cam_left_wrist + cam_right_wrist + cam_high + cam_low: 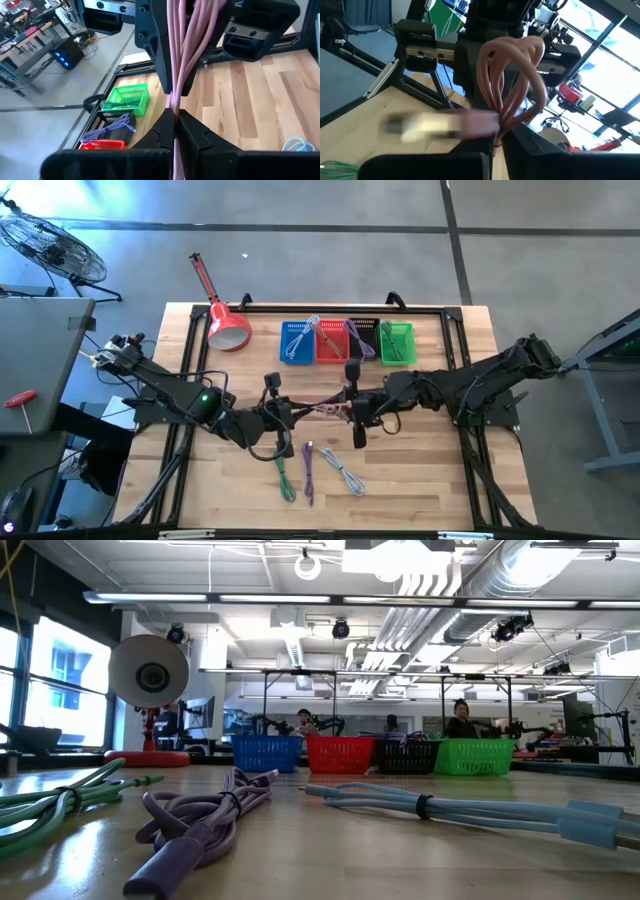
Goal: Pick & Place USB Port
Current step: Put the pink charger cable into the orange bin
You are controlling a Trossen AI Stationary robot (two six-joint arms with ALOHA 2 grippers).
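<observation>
grippers both clenched on bundled pink usb cable (325, 409) at frame centre: left gripper (282, 413), right gripper (352, 416). risk: opposing pull slips cable onto wooden bench (420, 470).

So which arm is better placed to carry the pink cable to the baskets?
Probably the right: both hands grip the pink cable, but the right hand is closer to the red basket than the left hand.
</observation>
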